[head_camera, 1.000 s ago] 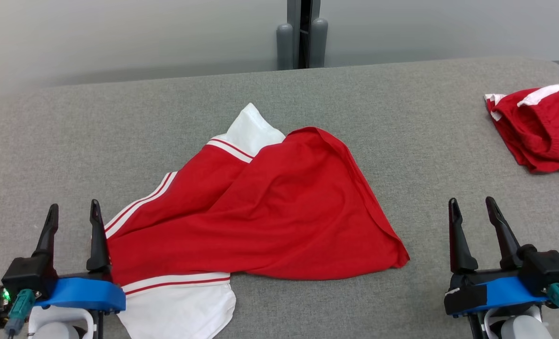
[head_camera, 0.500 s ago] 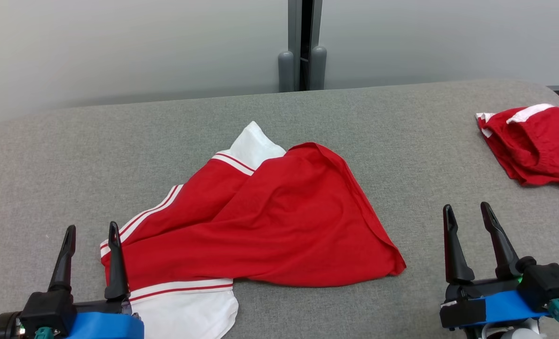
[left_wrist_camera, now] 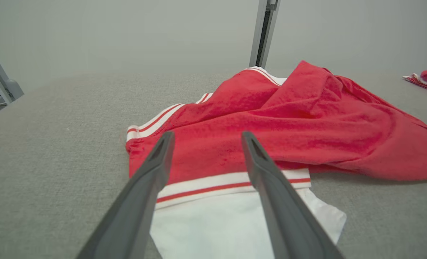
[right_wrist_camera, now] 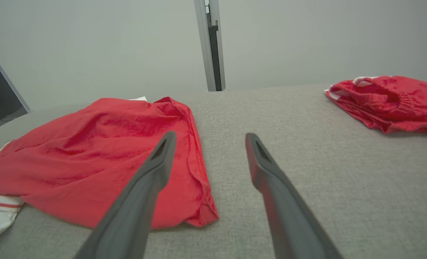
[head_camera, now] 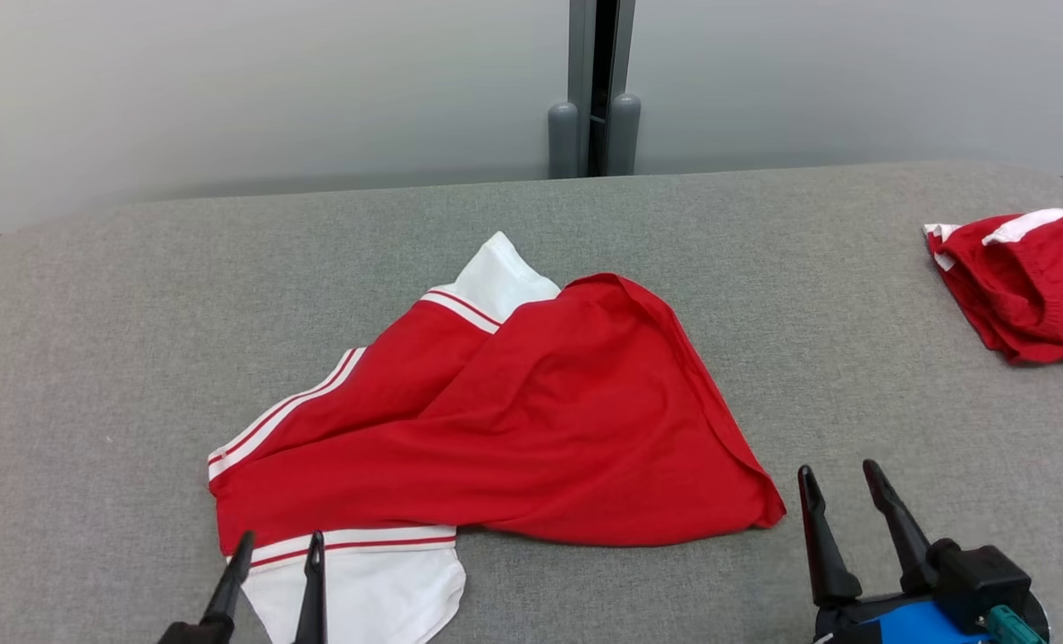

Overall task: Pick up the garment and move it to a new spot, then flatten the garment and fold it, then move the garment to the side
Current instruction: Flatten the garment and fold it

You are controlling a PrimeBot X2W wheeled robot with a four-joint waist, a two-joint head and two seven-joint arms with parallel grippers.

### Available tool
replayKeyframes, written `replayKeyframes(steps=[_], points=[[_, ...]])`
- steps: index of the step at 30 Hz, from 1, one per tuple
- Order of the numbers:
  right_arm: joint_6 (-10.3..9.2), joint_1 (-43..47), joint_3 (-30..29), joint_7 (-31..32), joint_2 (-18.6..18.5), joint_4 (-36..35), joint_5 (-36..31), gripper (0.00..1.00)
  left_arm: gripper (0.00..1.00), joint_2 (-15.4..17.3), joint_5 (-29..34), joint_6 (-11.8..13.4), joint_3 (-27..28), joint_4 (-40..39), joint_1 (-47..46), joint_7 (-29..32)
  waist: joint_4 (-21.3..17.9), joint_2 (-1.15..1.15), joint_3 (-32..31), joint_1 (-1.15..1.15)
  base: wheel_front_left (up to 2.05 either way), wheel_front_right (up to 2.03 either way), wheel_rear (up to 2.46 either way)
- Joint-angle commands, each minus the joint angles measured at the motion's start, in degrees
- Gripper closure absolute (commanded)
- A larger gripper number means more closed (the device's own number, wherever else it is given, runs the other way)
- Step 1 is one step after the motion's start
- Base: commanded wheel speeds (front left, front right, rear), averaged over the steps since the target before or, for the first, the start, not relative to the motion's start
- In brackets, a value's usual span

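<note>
Garment [head_camera: 531, 420]: red with white trim, crumpled at the middle of the table [head_camera: 93, 358], white end toward the near edge.
Left gripper [head_camera: 281, 538]: jaws spread, empty, fingertips over that white end.
Right gripper [head_camera: 837, 470]: jaws spread, empty, beside the garment's near right corner.
Second red cloth [head_camera: 1028, 286]: right edge.

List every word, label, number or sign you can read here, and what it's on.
None can be read. The red and white garment shows only stripes; the other red garment, the grey fabric surface, the left gripper and the right gripper bear no lettering.
</note>
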Motion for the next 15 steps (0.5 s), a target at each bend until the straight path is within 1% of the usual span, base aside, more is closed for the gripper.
replayKeyframes(steps=[1, 6, 15], points=[[-0.03, 0.65, 0.32, -0.07, -0.16, 0.68, 0.13, 0.0, 0.0, 0.17, -0.18, -0.39, -0.38, 0.33, 0.84, -0.15, 0.16, 0.0, 0.31, 0.0, 0.0, 0.0, 0.0], [-0.03, 0.79, 0.57, -0.07, -0.23, 4.61, 0.16, 0.0, 0.0, 0.09, -0.58, -0.47, -2.28, 2.61, 3.81, -0.15, 0.93, 0.0, 1.39, 0.0, 0.0, 0.0, 0.0], [-0.04, -1.47, 1.29, -0.08, -0.73, 11.28, 0.39, 0.0, 0.0, 0.06, -1.99, -0.09, -2.96, 6.57, 6.11, -0.15, 2.27, 0.0, 2.82, 0.0, 0.0, 0.0, 0.0]])
